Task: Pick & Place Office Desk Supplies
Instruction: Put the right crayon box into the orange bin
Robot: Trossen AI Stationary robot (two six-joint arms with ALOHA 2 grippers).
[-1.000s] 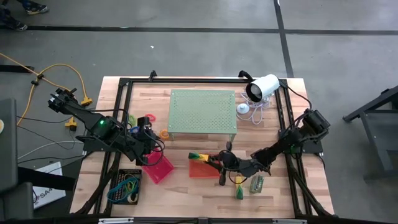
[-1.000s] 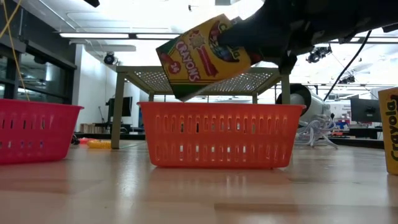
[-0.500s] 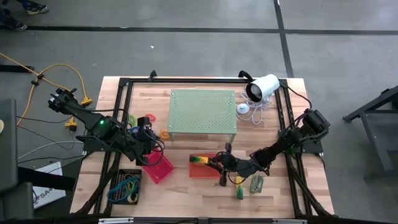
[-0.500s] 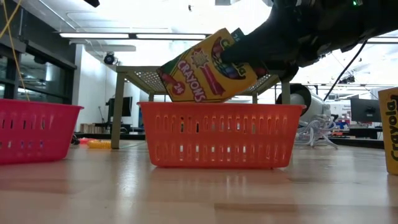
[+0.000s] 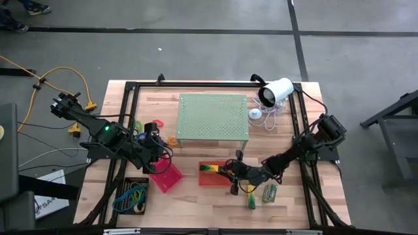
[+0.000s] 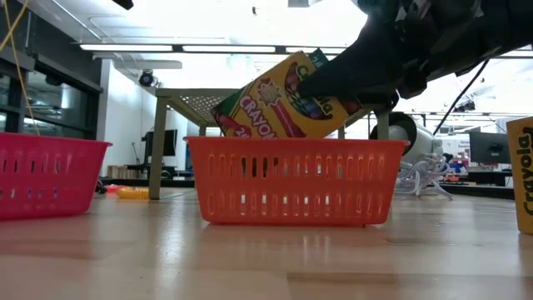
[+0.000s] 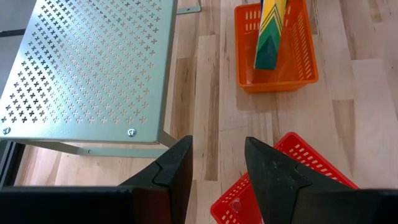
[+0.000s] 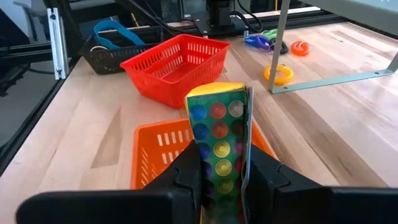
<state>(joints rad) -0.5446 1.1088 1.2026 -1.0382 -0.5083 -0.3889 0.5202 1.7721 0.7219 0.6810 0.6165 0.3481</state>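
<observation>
A pale butcher-block table stands on a grey concrete floor. Over it, a yellow-and-green cardboard crayon box hangs tilted, its lower end dipped inside the orange slotted plastic basket. The right gripper pinches the box between its dark fingers, just above the basket's rim. The low view shows the printed "Crayons" face; the right wrist view shows only the narrow edge with coloured dots. From above, the box is a small green-yellow patch in the basket. Just right of the basket, a second yellow-green crayon box and a green-labelled pack lie on the wood. The left gripper hovers with fingers spread over the red mesh basket, beside the pale green perforated metal stand.
</observation>
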